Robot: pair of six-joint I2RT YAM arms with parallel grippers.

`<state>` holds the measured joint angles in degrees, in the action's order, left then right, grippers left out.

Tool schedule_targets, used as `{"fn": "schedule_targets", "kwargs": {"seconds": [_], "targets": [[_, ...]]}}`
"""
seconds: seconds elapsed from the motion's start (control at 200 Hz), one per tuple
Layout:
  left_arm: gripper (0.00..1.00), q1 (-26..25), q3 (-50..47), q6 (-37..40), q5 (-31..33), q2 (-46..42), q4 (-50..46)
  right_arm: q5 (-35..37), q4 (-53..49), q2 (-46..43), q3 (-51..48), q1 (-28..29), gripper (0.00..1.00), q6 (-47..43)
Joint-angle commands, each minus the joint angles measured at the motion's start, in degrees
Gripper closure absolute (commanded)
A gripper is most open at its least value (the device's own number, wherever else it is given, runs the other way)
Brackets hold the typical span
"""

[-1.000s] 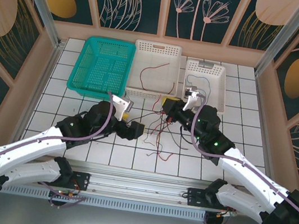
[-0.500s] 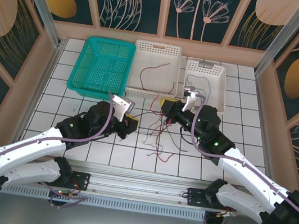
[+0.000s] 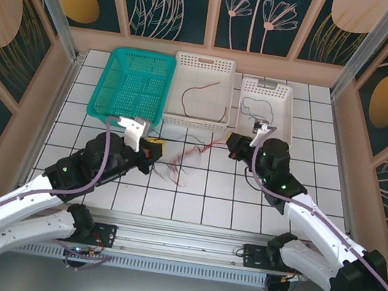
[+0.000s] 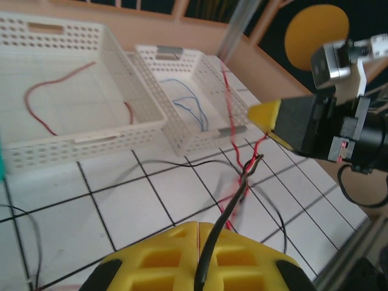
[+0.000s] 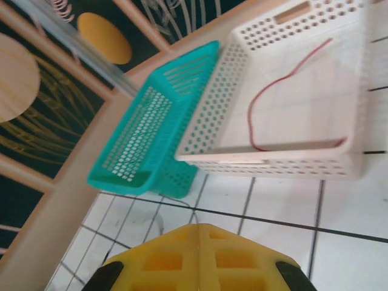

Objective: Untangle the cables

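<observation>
Top cam: high, behind the arm bases, looking down on the whole tiled table (image 3: 191, 208). Left wrist cam: raised, well above the tiles, facing far-right past the left gripper (image 4: 197, 233). Right wrist cam: close, tilted, facing far-left past the right gripper (image 5: 200, 230). All three share the middle white basket (image 3: 206, 60); top and right wrist share the teal basket (image 3: 143, 54).

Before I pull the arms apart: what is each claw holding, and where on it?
Left claw: a black cable, pinched just short of its twist with the red cables. Right claw: shut; any hold cannot be told.
</observation>
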<state>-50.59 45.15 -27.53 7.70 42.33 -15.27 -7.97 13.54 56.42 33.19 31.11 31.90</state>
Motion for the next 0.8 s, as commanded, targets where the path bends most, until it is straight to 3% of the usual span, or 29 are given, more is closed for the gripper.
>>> {"fn": "schedule_targets", "kwargs": {"seconds": [0.0,0.42,0.795], "targets": [[1.00,0.3,4.3,-0.9,10.3,-2.3,-3.4,5.2,-2.4,0.9,-1.8,-3.7,1.00,0.1],[1.00,0.3,18.1,3.2,17.7,-2.1,-13.8,10.0,-8.5,-0.2,-4.2,-8.6,1.00,0.7],[1.00,0.2,27.5,6.5,21.8,-1.9,-19.3,7.5,-8.7,-5.3,-8.8,-9.1,1.00,-0.2]]}}
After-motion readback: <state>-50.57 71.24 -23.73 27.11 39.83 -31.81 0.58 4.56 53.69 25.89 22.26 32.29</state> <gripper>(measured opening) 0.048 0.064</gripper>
